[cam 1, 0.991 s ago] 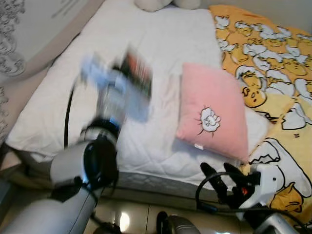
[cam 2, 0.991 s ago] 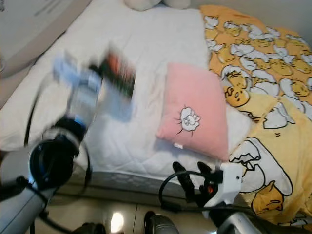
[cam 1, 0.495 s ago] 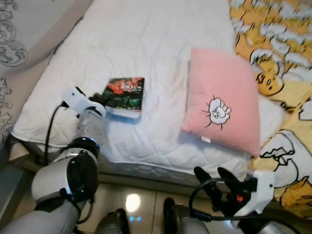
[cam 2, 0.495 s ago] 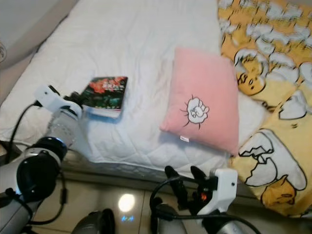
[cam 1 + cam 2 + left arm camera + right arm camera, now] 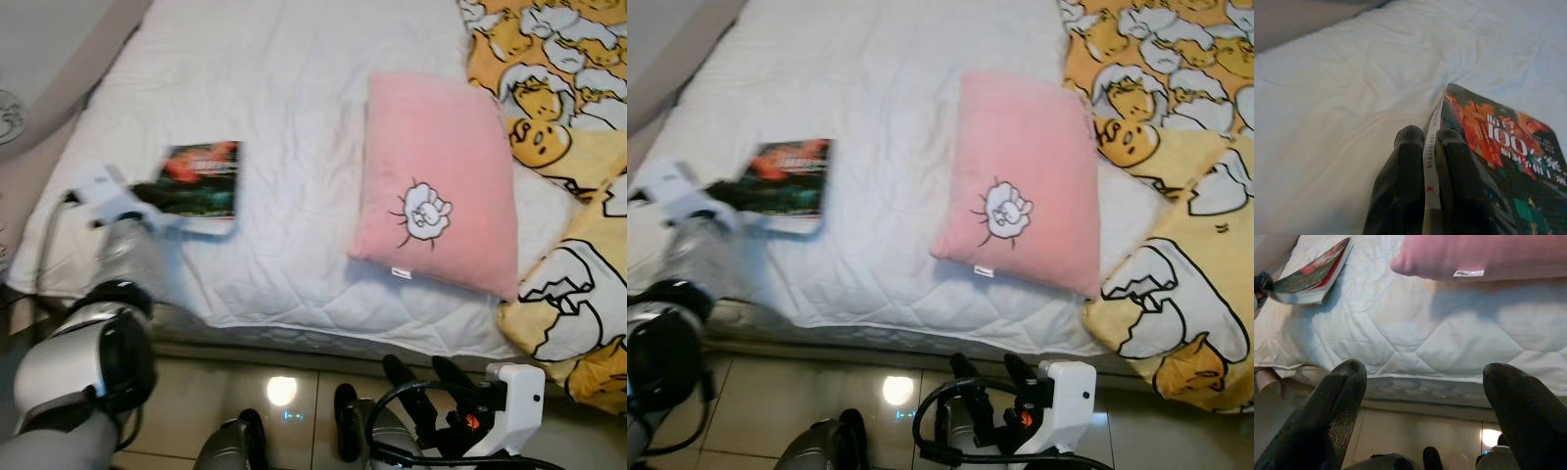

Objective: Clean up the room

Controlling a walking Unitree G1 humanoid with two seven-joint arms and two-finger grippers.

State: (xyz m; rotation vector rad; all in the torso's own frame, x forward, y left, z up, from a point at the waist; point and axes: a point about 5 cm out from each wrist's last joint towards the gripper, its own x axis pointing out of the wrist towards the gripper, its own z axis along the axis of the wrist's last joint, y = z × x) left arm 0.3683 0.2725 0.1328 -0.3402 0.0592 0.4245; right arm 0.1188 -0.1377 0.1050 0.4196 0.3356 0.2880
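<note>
A paperback book with a dark red-and-green cover is low over the white mattress, near its left front corner. My left gripper is shut on the book's left edge. In the left wrist view both black fingers pinch that edge of the book. I cannot tell whether the book touches the sheet. My right gripper hangs open below the bed's front edge, over the floor, with nothing between its fingers. The right wrist view also catches the book.
A pink pillow with a small sheep design lies on the bed's right half. A yellow cartoon duvet is bunched at the far right. The wall runs along the bed's left. Glossy tiled floor lies before the bed.
The left arm has brought the book down from above the bed and drawn it left toward the mattress corner. The camera has also shifted. The right gripper stays open and low.
</note>
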